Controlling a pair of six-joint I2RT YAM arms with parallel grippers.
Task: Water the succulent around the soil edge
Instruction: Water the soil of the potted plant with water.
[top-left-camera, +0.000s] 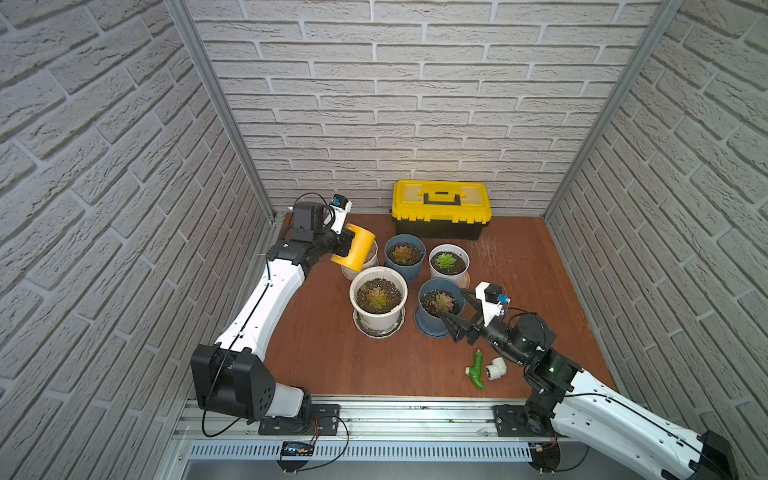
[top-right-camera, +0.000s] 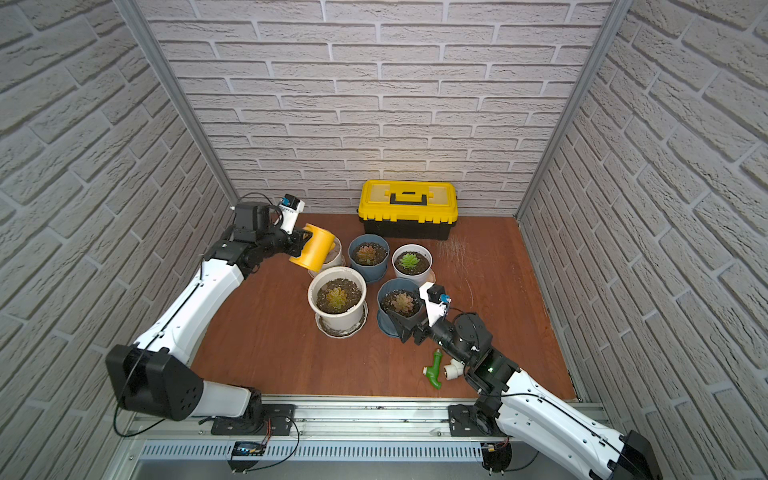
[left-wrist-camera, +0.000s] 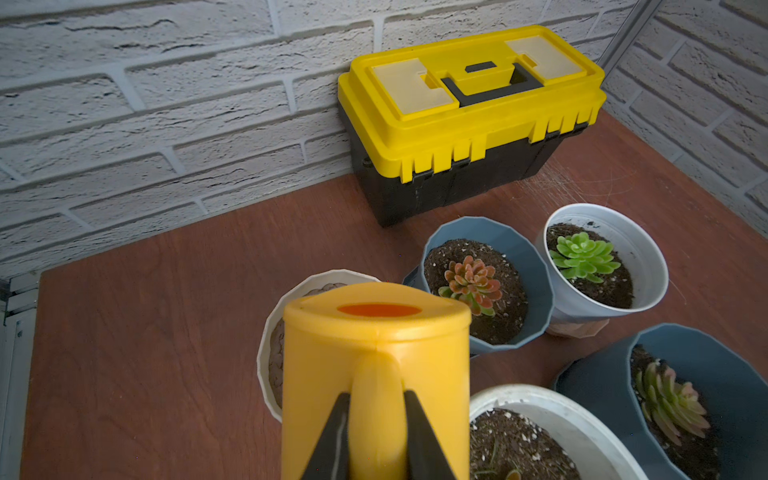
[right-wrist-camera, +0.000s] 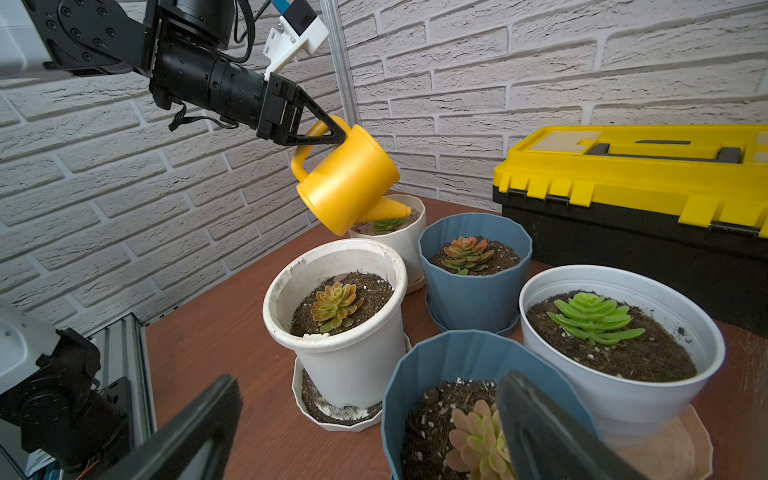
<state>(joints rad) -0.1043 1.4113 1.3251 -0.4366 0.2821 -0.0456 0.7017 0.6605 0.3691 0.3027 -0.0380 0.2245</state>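
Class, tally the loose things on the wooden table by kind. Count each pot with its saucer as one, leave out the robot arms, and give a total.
Plant pots: 5
Watering can: 1
Toolbox: 1
Pipe fittings: 2
Total: 9

Yellow watering can (right-wrist-camera: 349, 178), blue pot (right-wrist-camera: 473, 286) (ribbed), red-brown table (top-left-camera: 332, 361)
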